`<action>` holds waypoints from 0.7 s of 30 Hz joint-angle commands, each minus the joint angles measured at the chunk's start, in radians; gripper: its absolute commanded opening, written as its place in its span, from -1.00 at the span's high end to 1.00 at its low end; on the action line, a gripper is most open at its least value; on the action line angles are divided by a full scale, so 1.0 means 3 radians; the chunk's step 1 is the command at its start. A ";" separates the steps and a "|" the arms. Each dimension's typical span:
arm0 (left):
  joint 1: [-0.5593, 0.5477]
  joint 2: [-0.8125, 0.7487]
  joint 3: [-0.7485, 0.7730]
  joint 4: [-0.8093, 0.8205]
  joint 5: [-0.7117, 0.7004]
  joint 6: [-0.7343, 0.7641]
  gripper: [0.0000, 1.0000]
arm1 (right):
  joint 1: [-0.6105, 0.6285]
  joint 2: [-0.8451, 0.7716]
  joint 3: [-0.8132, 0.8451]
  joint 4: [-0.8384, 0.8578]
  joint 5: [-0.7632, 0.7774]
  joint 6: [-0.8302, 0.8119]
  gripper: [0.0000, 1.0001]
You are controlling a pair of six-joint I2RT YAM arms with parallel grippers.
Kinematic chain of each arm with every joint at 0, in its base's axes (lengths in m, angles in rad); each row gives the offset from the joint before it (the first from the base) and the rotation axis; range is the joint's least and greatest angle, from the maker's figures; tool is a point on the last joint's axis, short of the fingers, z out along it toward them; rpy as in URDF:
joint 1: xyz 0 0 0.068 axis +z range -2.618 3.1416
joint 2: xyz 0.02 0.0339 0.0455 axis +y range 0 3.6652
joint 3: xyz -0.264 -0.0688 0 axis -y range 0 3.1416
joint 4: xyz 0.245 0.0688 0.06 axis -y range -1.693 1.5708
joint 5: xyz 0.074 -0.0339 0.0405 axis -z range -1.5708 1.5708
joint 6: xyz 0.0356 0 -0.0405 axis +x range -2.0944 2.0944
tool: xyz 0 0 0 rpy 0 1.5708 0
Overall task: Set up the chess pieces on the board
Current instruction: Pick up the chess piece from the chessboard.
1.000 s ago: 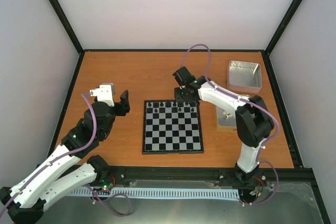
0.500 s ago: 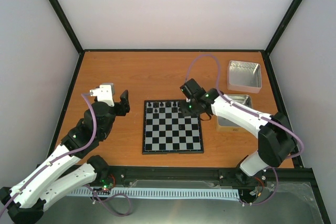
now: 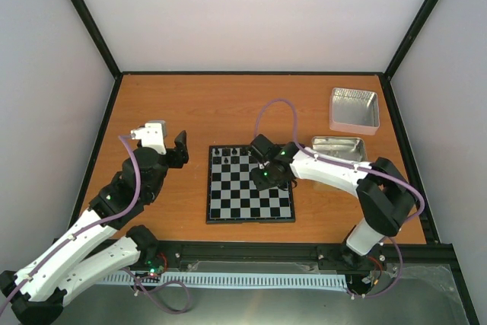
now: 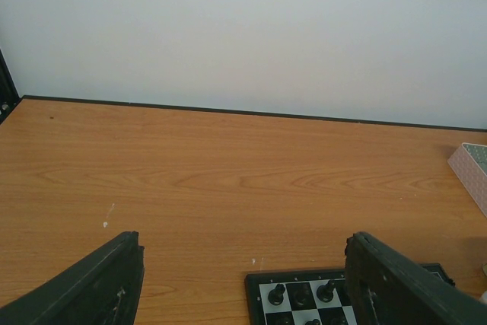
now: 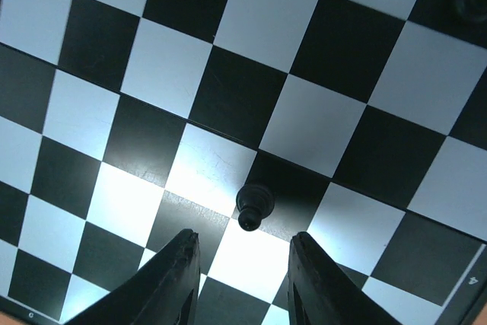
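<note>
Right gripper [image 5: 243, 247] has swung over the board [image 3: 243, 199], jaws spread by one piece [image 5: 255, 205]; few chess pieces [image 4: 278, 293] seem set, most left.

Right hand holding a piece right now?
No: the right hand is open, and the black piece stands free on the board just ahead of it.

The top external camera looks down from above and behind the arm bases over the whole table [image 3: 205, 104] and the board [image 3: 250, 197]. The left wrist camera sits well above the table, facing the far wall [image 4: 243, 28], and shares only the board's far-left corner. The right wrist camera hangs close above the squares, apparently over the board's right half.
</note>
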 commanded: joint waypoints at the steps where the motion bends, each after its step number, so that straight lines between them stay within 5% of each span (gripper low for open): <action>1: 0.0012 -0.0003 0.0037 0.0102 0.0011 0.0002 -0.47 | 0.0047 0.0133 -0.0004 0.0026 0.0031 0.0055 0.35; 21: 0.0015 -0.0024 0.0021 0.0082 0.0008 -0.0013 -0.47 | 0.0063 0.0323 0.0109 0.0042 0.0160 0.0054 0.56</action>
